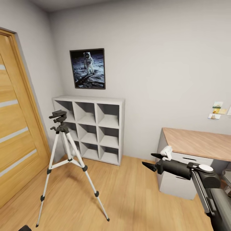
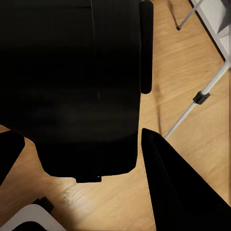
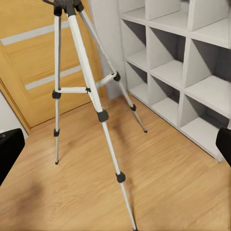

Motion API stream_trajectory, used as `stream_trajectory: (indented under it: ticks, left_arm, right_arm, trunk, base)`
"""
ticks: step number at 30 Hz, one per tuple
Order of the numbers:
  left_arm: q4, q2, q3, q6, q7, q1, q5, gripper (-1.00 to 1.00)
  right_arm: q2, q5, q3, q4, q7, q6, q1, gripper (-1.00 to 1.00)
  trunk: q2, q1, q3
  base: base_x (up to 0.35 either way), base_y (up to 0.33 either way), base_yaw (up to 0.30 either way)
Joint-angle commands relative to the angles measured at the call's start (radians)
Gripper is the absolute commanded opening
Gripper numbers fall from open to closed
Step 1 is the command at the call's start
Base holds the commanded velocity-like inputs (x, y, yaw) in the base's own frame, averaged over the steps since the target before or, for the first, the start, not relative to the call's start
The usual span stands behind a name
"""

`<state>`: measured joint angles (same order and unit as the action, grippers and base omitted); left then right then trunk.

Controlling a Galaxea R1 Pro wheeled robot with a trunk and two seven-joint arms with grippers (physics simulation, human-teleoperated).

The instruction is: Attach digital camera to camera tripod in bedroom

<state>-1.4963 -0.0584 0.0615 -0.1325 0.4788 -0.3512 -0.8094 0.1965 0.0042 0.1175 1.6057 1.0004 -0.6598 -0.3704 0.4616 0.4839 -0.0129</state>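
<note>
The camera tripod (image 1: pixel 64 141) stands on the wood floor at the left, silver legs spread and its black pan head (image 1: pixel 58 116) bare on top. Its legs also show in the right wrist view (image 3: pixel 91 86), and two legs show in the left wrist view. My right gripper (image 1: pixel 149 160) hovers open and empty at the right, pointing toward the tripod from well short of it. The digital camera (image 2: pixel 72 86) shows as a big black boxy body between the fingers of my left gripper (image 2: pixel 83 135), which is held low over the floor.
A white cube shelf (image 1: pixel 96 128) stands against the back wall right behind the tripod. The wooden door (image 1: pixel 16 128) is at the left. A wood-topped desk (image 1: pixel 199 141) with white drawers sits at the right, behind my right arm. Open floor (image 1: pixel 128 199) lies between.
</note>
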Motion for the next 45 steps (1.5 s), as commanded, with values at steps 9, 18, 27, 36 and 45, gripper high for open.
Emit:
stream_trajectory:
  ticks: [9, 18, 27, 36, 45]
  left_arm:
    - [-0.003, -0.001, 0.003, -0.009, 0.005, 0.0, -0.002, -1.0]
    - [-0.055, 0.001, 0.01, -0.04, 0.013, 0.0, -0.012, -1.0]
    - [-0.051, 0.007, 0.009, -0.04, 0.013, -0.006, -0.005, -1.0]
    - [-0.007, 0.003, 0.012, -0.038, 0.008, -0.008, -0.006, -1.0]
    - [0.006, 0.0, 0.014, -0.038, 0.005, -0.008, -0.008, -1.0]
  right_arm:
    - [0.0, 0.0, 0.001, 0.0, 0.004, -0.007, 0.001, 1.0]
    - [0.0, 0.0, -0.003, 0.005, 0.008, -0.007, 0.005, 1.0]
    - [0.0, -0.002, -0.006, 0.01, 0.01, -0.025, 0.006, 1.0]
    - [0.001, 0.001, -0.01, 0.011, 0.01, -0.024, 0.009, 1.0]
    - [0.001, 0.002, -0.011, 0.011, 0.012, 0.001, 0.018, 1.0]
  trunk:
    - [0.002, 0.001, -0.001]
    - [0.002, 0.001, -0.001]
    - [0.002, 0.001, 0.0]
    - [0.002, 0.001, 0.002]
    - [0.002, 0.001, 0.002]
  base:
    - [0.036, -0.035, 0.0]
    - [0.003, -0.182, 0.0]
    - [0.0, -0.323, 0.036]
    - [0.021, -0.329, 0.234]
    - [0.151, -0.308, 0.278]
